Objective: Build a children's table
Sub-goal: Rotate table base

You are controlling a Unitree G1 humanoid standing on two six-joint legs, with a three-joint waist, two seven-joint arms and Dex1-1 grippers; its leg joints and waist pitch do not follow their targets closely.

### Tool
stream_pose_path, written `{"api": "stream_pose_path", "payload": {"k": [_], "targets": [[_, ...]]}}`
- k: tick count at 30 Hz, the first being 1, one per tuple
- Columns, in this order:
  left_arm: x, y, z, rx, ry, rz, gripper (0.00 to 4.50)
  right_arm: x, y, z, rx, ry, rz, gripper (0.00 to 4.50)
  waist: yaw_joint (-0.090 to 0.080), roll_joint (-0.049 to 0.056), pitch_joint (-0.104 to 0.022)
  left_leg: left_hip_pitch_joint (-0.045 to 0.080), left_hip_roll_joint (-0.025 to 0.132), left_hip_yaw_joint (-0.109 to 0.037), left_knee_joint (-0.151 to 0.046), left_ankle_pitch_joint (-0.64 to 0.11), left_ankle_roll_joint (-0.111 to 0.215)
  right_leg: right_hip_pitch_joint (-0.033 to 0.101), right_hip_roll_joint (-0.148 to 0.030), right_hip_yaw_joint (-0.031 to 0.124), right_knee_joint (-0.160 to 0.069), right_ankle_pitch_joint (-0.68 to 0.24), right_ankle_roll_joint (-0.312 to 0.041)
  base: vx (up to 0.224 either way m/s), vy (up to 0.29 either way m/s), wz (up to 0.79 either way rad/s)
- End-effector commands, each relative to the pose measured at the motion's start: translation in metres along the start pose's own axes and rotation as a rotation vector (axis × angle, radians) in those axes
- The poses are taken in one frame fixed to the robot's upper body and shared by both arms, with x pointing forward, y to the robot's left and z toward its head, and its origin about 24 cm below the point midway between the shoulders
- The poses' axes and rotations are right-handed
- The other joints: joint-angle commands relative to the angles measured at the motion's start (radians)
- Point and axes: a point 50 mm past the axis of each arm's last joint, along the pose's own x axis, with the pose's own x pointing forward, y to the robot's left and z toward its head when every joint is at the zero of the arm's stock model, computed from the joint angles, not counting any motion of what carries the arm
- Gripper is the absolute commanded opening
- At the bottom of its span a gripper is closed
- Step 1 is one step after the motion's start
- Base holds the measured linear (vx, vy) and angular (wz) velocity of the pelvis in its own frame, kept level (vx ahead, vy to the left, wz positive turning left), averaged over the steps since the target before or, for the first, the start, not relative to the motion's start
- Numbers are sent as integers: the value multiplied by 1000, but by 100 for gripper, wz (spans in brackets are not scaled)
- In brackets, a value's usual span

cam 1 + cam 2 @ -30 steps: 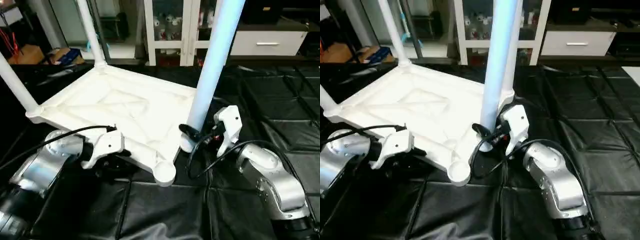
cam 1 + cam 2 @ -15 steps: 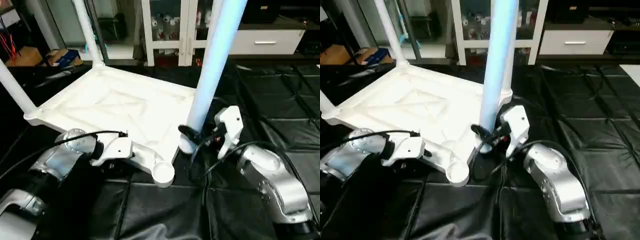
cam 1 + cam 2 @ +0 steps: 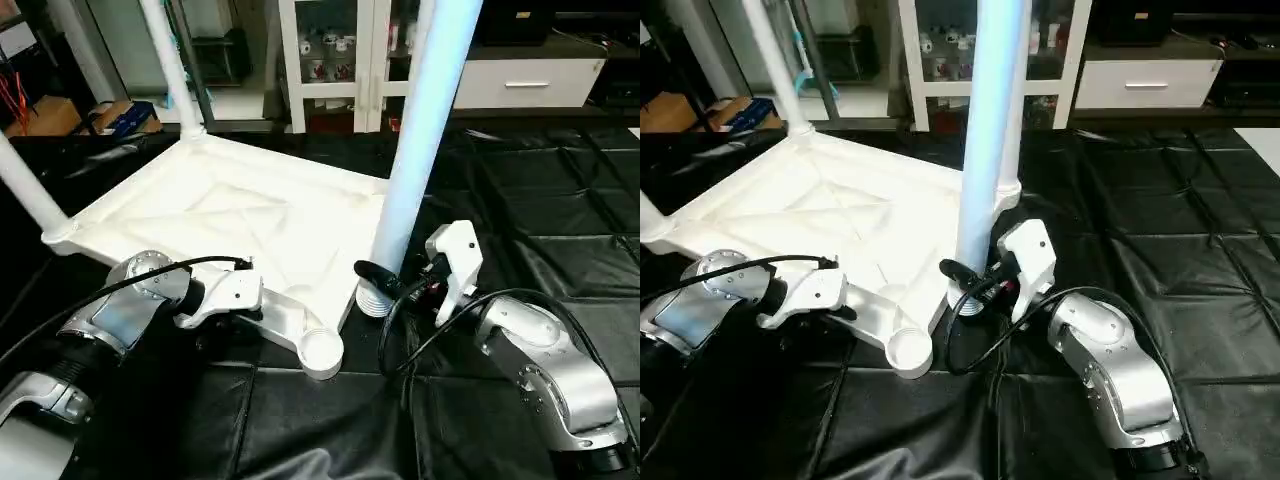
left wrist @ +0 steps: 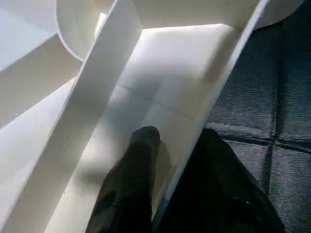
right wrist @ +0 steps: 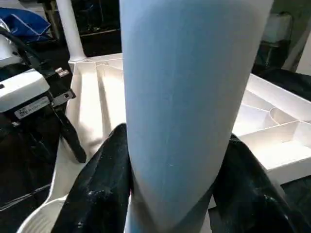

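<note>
1. While the white plastic square tabletop (image 3: 230,215) lies upside down on the black quilted floor mat (image 3: 560,210), its ribbed underside faces up and its near corner socket (image 3: 322,353) stands empty.
2. Two long tapered white legs (image 3: 168,62) rise from the far-left and left corner sockets, and another stands in the far-right corner behind the held one.
3. At the near-right edge, the right claw (image 3: 385,283) is clamped round the lower end of a fourth tapered white leg (image 3: 425,110), one black finger on each side of it (the right wrist view shows both fingers pressed to the shaft).
4. That leg stands nearly upright, its threaded end (image 3: 373,301) just beside the tabletop's rim, low over the mat.
5. The left claw (image 4: 167,184) straddles the tabletop's near rim, close to the empty socket: one black finger (image 4: 133,174) lies inside against the white wall, the other outside over the mat.
6. Behind the mat stand a white glass-door cabinet (image 3: 335,55) and a white drawer unit (image 3: 525,80).
</note>
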Motion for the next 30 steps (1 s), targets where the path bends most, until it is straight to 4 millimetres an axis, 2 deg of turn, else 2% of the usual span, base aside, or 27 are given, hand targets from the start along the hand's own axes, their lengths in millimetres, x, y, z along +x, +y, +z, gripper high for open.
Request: {"api": "stream_pose_path", "payload": {"k": [1,4,8,11,13,15,16,17,20,21,22,25,28,29,30], "targets": [[4,-12,-22,-76,81,-13,107,2,5,9,-16,-33,29,184,6,-6,-55,-6,43,-8,-87,-98,31,62,-52,29,-60,-88,-286,0,0,0],[5,-17,-25,-107,116,-3,92,2,5,9,-16,-32,33,184,4,-6,-53,-7,47,-9,-90,-113,25,62,-54,31,-59,-107,-282,0,0,0],[7,-23,-24,-191,111,7,80,2,6,8,-15,-31,36,184,1,-5,-49,-5,45,-7,-92,-146,20,57,-53,32,-67,-184,-269,0,0,0],[16,-21,-16,-341,33,143,71,3,6,8,-14,-33,35,184,-3,-8,-45,-7,45,-6,-94,-158,19,57,-52,32,-71,-220,-264,0,0,0],[20,-19,-11,-416,-10,219,68,4,6,8,-10,-35,34,184,-3,-9,-45,-6,42,-7,-95,-193,24,55,-52,32,-78,-313,-238,0,0,0],[21,-18,-10,-442,-18,240,68,4,6,8,-8,-36,33,184,-5,-12,-45,-12,40,-9,-94,-186,26,56,-52,31,-82,-332,-223,0,0,0],[22,-18,-7,-463,-25,274,67,5,6,7,-5,-36,31,184,-11,-15,-47,-16,39,-11,-94,-175,28,59,-53,30,-80,-326,-220,0,0,0],[24,-19,-5,-469,-26,286,67,5,6,7,-2,-36,28,184,-15,-13,-48,-19,39,-12,-93,-168,31,61,-53,29,-79,-317,-219,0,0,0],[29,-25,1,-468,-39,285,56,6,5,7,4,-37,18,184,-30,-13,-49,-19,38,-14,-91,-168,47,58,-50,26,-83,-299,-219,0,0,0],[33,-29,6,-454,-61,286,47,7,5,7,6,-39,12,184,-34,-20,-50,-21,38,-14,-91,-160,54,59,-50,26,-82,-288,-223,0,0,0],[35,-32,12,-432,-89,286,42,8,4,8,7,-40,6,184,-35,-19,-49,-22,40,-15,-91,-148,62,60,-52,26,-82,-273,-229,0,0,0],[41,-37,24,-374,-152,290,23,9,1,8,6,-38,-6,184,-30,-24,-49,-14,42,-10,-91,-148,79,51,-47,25,-87,-268,-236,0,0,0],[42,-38,28,-343,-171,293,14,9,1,8,5,-37,-7,184,-20,-20,-52,-16,46,-12,-91,-113,86,53,-48,24,-78,-209,-245,0,0,0],[42,-43,34,-316,-193,294,3,9,-1,9,3,-35,-10,184,-16,-29,-54,-14,47,-9,-89,-87,94,52,-48,24,-74,-159,-256,0,0,0],[41,-45,36,-278,-203,284,3,9,-1,9,1,-34,-10,184,-16,-32,-54,-17,47,-10,-89,-76,97,56,-49,24,-71,-142,-260,0,0,0]]}}
